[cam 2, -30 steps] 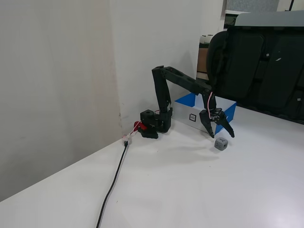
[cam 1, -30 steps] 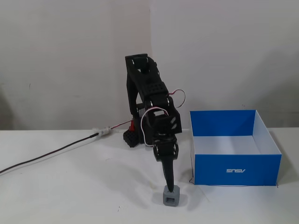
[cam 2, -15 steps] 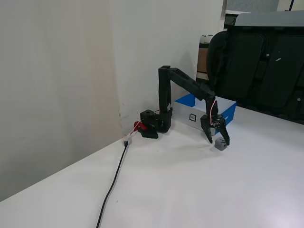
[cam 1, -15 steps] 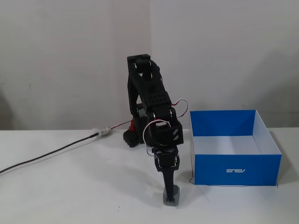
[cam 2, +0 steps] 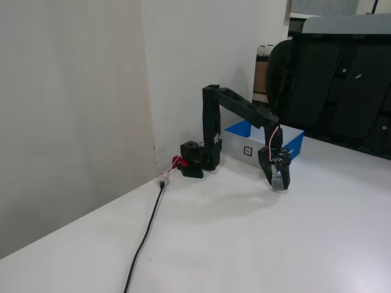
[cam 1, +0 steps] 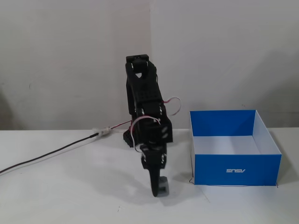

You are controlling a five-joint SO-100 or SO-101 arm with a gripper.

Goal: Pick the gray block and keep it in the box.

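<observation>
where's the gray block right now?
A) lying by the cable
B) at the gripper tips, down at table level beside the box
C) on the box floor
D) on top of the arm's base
B: the gray block sits at the gripper tips, near the table, outside the box.

Arm bent over, gripper (cam 1: pixel 159 189) pointing down (jaws near-closed).

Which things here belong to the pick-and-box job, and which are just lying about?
Job:
- gray block, between the fingers of the gripper, low over the table
- the box, blue, open, nothing visible inside

Lying about:
- black cable across the table
- dark office chair behind the table
</observation>
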